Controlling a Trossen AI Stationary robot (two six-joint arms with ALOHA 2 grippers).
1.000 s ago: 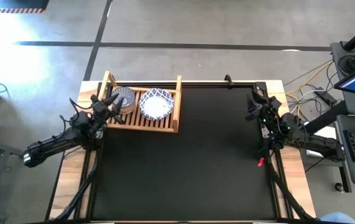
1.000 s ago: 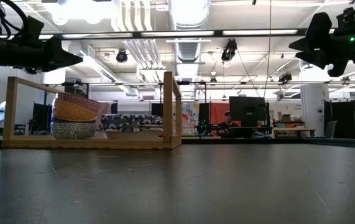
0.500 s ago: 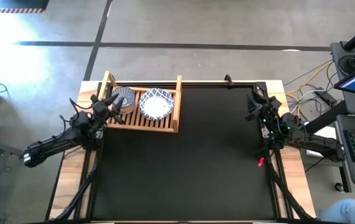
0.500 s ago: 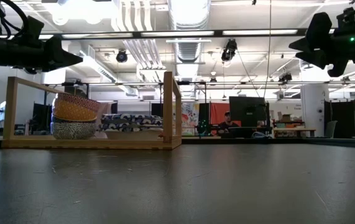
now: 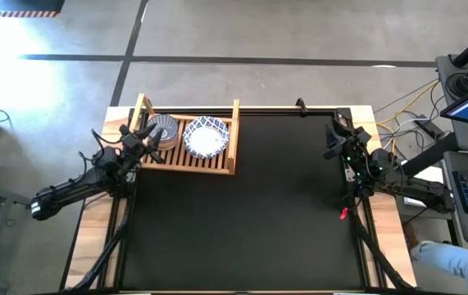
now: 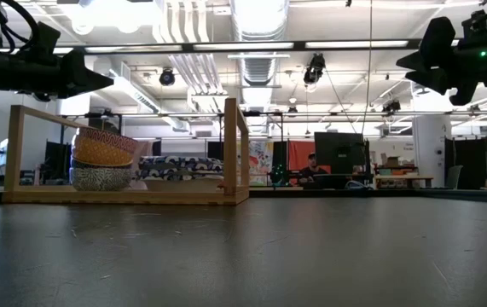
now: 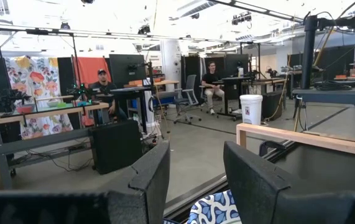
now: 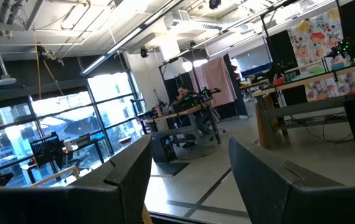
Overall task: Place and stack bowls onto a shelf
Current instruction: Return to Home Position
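1. High view: the shelf [image 5: 188, 158] stands at the far left corner of the bench [image 5: 242, 221] and holds a stack of small bowls [image 5: 164, 129] beside a stack of white bowls [image 5: 206, 138]. The left claw [image 5: 147, 139] hovers at the shelf's left end. The right claw [image 5: 333, 134] hangs over the bench's right edge.
2. Low view: both arms are raised well above the bench. In the small stack, a red-patterned bowl [image 6: 107, 137] lies on top.
3. Left wrist view: the left claw is released, its fingers [image 7: 149, 180] parted and empty.
4. Right wrist view: the right claw is released too, with nothing between its fingers.

No legible text — anywhere
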